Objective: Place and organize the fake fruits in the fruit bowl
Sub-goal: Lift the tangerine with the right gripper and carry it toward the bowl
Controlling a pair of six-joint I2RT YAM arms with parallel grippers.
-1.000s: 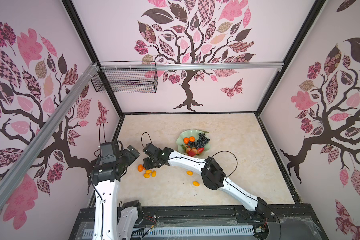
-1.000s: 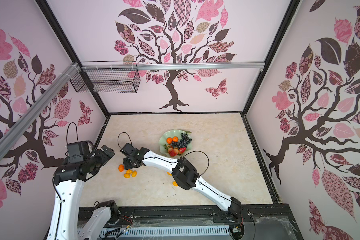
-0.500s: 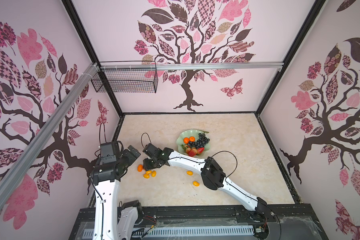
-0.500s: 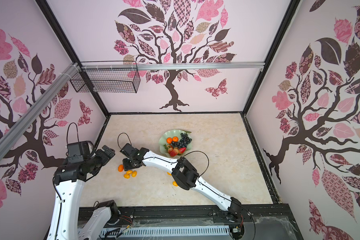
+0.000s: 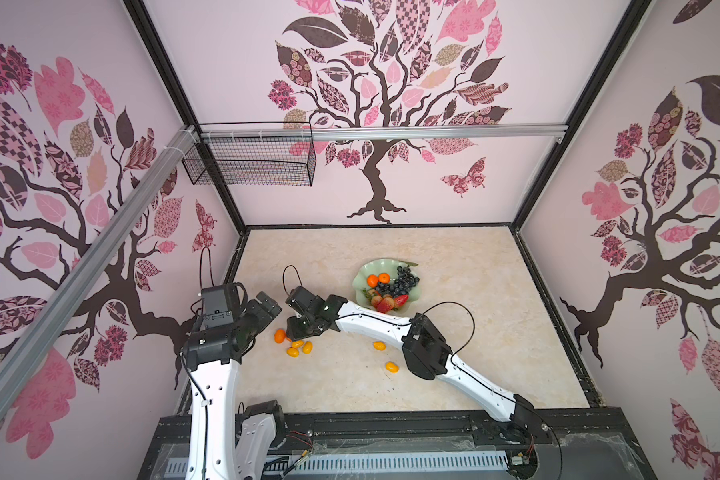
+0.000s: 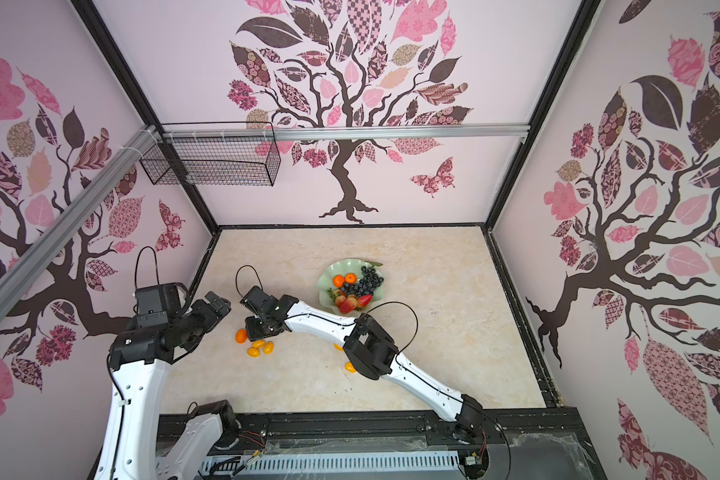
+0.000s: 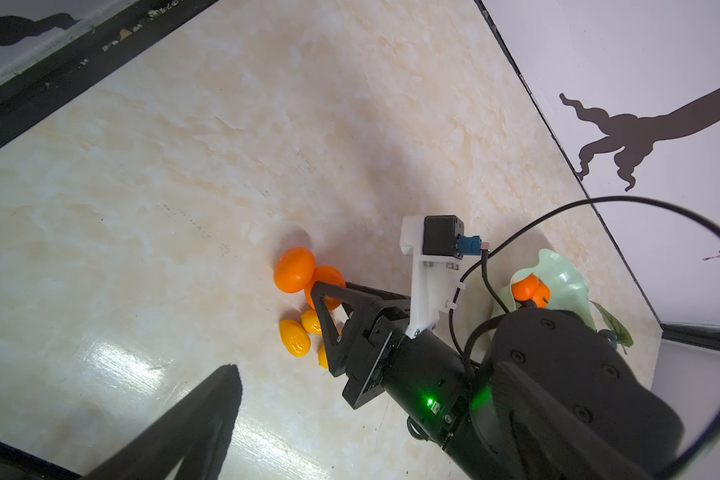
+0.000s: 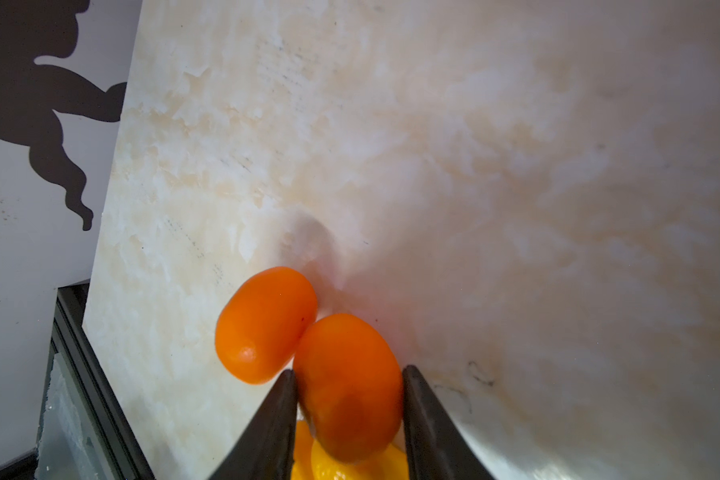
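Orange (image 8: 346,399) pinched between right gripper (image 8: 348,369) jaws

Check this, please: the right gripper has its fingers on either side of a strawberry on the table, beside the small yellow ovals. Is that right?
Not quite: the fruit between the fingers of the right gripper is an orange, not a strawberry, as the right wrist view shows. It is on the table, beside the small yellow ovals.
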